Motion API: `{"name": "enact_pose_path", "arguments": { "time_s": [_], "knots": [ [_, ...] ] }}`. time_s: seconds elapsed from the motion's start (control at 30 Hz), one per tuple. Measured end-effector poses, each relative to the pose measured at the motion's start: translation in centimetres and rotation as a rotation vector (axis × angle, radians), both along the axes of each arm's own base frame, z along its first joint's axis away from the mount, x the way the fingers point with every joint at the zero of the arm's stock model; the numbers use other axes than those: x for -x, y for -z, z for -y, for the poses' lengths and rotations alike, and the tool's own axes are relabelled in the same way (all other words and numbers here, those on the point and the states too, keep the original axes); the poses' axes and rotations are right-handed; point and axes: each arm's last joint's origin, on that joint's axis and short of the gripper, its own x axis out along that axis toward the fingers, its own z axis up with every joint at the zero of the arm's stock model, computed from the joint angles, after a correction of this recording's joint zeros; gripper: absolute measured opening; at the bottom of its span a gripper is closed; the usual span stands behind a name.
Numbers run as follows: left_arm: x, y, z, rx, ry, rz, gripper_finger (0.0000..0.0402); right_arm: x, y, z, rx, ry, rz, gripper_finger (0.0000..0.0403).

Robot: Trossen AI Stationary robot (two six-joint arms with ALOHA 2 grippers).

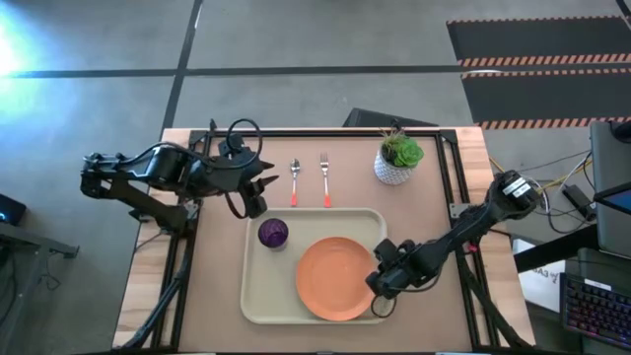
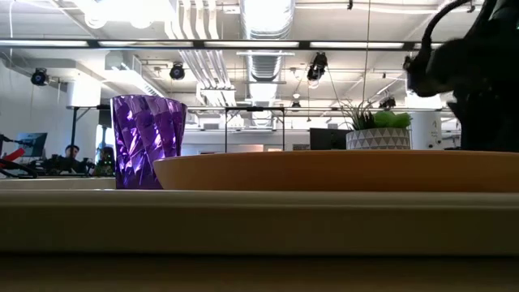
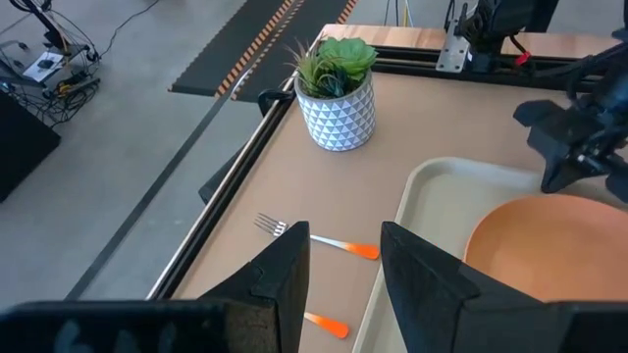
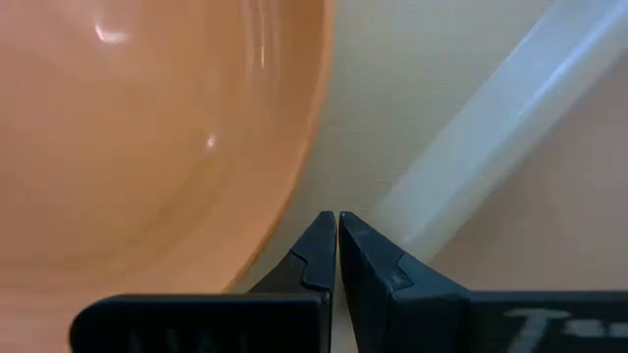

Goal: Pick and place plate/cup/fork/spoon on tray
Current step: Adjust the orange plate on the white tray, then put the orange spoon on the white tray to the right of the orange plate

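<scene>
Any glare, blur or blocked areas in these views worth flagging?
High view: strong bluish glare at the upper-left floor edge; table evenly lit. Low view: bright ceiling lights, and the tray rim fills the blurred foreground below the plate and cup. Right wrist view: specular glints on the plate, very close up. Left wrist view: evenly lit, fork clear.

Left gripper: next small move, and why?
Probably keep the left gripper still while the right one works at the plate. Plate and cup already sit on the tray; spoon and fork still lie on the table beyond it. The left gripper is open and nearest the spoon; the right gripper is shut by the plate.
</scene>
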Motion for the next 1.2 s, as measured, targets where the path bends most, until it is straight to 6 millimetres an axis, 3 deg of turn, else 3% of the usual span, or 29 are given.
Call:
{"name": "enact_pose_path", "arguments": {
  "time_s": [0.23,0.63,0.9,1.2],
  "knots": [
    [0.2,0.1,0.0,-0.002,0.001,-0.018,0.0111,-2.6,0.6,-0.5,-0.025,-0.035,0.002,0.0008],
    [0.5,0.5,-0.1,-0.011,0.0,-0.073,0.0111,-8.0,-3.1,-0.3,0.037,-0.06,0.171,0.0008],
    [0.8,0.8,-0.1,-0.013,-0.003,-0.107,0.0111,-7.9,-5.2,0.2,0.121,-0.072,0.183,0.0008],
    [0.7,0.8,-0.1,-0.013,-0.003,-0.107,0.0111,-8.6,-6.9,4.6,0.14,-0.063,0.152,0.002]
  ]
}}
